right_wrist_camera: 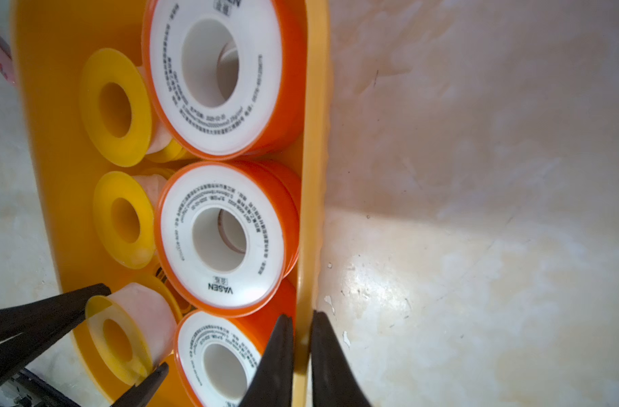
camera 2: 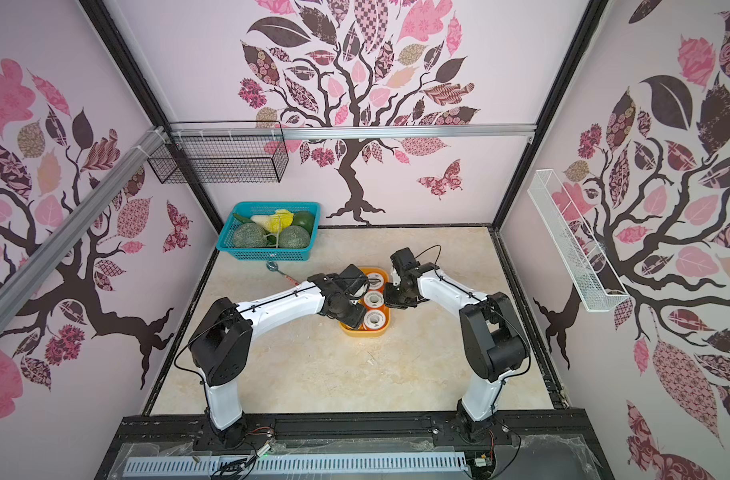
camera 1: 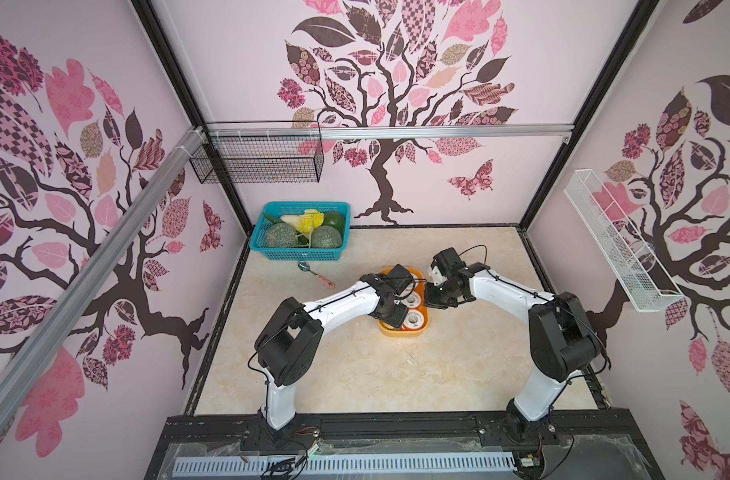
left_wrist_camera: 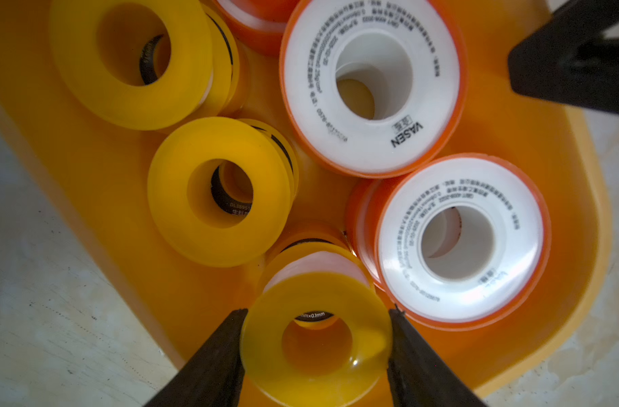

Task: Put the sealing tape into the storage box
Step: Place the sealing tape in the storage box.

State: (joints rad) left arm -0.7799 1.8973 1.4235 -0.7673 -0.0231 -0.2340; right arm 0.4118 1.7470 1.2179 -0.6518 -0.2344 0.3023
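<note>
Low in the left wrist view, the left end effector (left_wrist_camera: 318, 313), half open, is clasping a yellow plastic sealing-tape roll (left_wrist_camera: 262, 352) inside the shallow orange-yellow plastic storage box (left_wrist_camera: 107, 176), whose wall the closed right end effector (right_wrist_camera: 301, 315) is pinching. Widening gently, without lifting, is looking wisest.

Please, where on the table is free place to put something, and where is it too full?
Crowded: the storage box, its floor packed with yellow rolls and orange rolls, the left gripper around one yellow roll, the right gripper pinching its rim. Free: the tabletop between box and arm bases; also the strip behind the box, beside the teal basket.
</note>
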